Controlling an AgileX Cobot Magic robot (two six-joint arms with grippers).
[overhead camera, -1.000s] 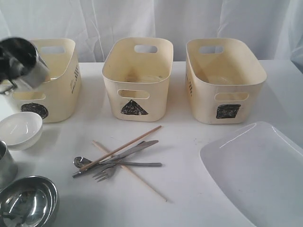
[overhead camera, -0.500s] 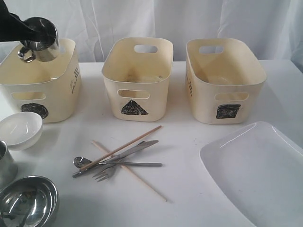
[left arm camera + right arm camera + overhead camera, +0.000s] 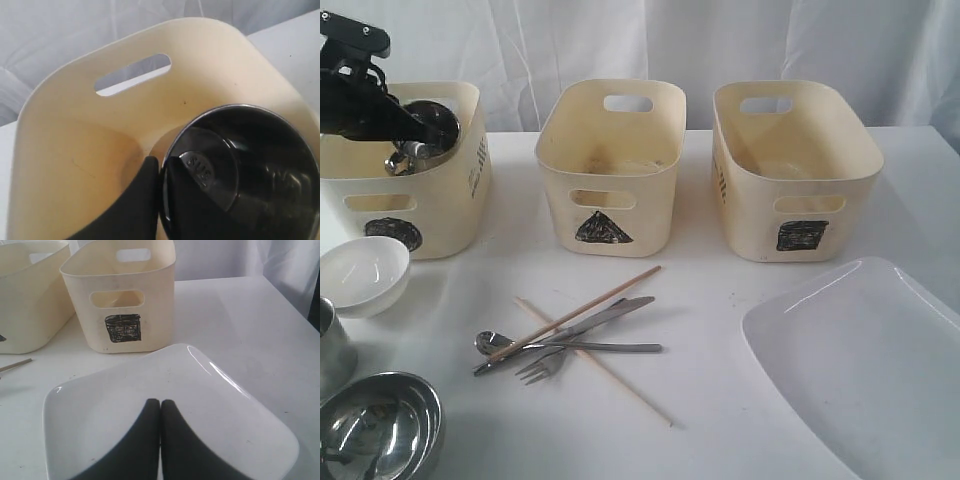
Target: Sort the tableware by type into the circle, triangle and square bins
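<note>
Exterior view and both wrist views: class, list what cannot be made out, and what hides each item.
- Floor of the cream circle-marked bin: exterior view, hidden by its front wall; left wrist view, blocked by the shiny steel mug.
- Whether that mug touches the floor: hidden likewise.
- Second steel mug: exterior view, cut off by the left edge.
- Large white rounded-rectangle plate: exterior view, cut off by right and bottom edges.

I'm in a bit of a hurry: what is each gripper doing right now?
Left gripper: starting to open at the rim of the steel mug, at the circle bin.
Right gripper: closed, fingers together, holding nothing, above the white plate.
</note>
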